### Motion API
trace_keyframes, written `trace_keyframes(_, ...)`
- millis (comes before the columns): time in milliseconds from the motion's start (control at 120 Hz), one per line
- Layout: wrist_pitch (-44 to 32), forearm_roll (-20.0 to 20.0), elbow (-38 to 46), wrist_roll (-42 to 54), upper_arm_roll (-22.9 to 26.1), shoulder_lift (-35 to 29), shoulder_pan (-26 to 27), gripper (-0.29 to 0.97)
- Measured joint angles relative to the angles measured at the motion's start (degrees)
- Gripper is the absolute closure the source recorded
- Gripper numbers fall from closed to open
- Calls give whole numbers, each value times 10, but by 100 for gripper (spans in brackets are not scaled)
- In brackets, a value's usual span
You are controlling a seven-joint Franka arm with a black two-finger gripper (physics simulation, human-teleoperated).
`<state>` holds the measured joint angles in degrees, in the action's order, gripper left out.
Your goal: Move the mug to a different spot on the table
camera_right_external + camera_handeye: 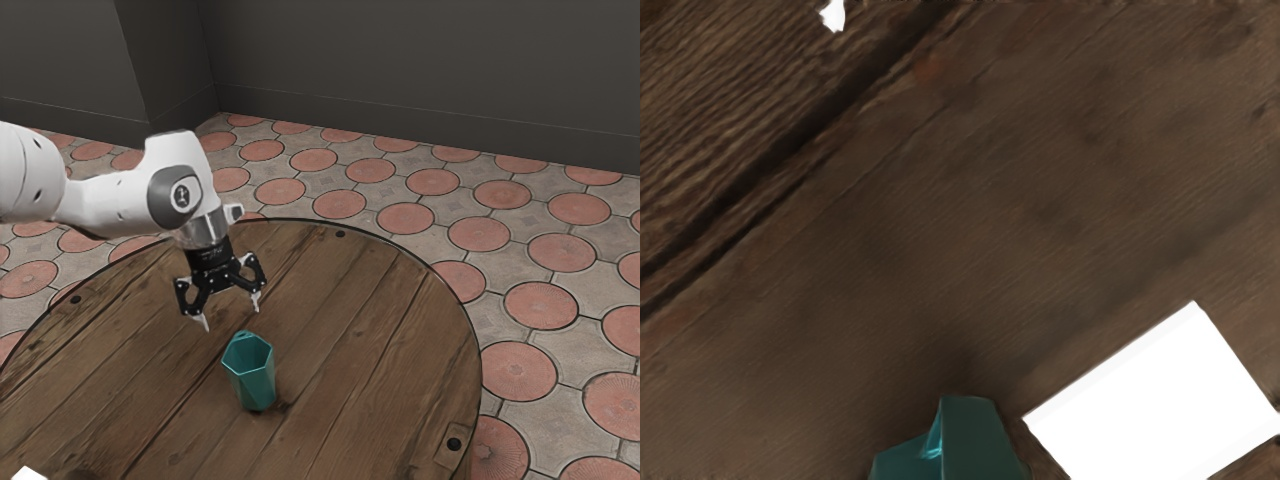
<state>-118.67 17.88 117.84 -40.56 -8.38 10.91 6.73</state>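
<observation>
The mug [248,370] is plain teal. The worktop [380,330] is dark brown wood, streaked with grain and dark plank seams. At the mug's 11 o'clock the gripper [231,315] is black with pale fingertips, on a white arm [90,200]. The floor [480,235] has terracotta discs set in grey.

The table [380,300] is showing dark, rough-grained wood planks with a dull top. The teal mug [249,370] is looking smooth and a little shiny. The white arm [100,195] is looking smooth like plastic. The floor tiles [480,232] are looking dull like clay. The white sheet [1155,395] is looking like paper.
</observation>
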Motion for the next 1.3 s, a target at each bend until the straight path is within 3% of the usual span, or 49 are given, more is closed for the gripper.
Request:
trace_keyframes(192, -6, 4, 12, -40, 1, 3, 13, 3)
trace_keyframes(458, 11, 4, 13, -68, 0, 16, 27, 27)
trace_keyframes(958, 14, 4, -1, -91, 1, 57, 27, 51)
trace_keyframes(1300, 117, 8, -80, -97, -3, 81, 16, 56)
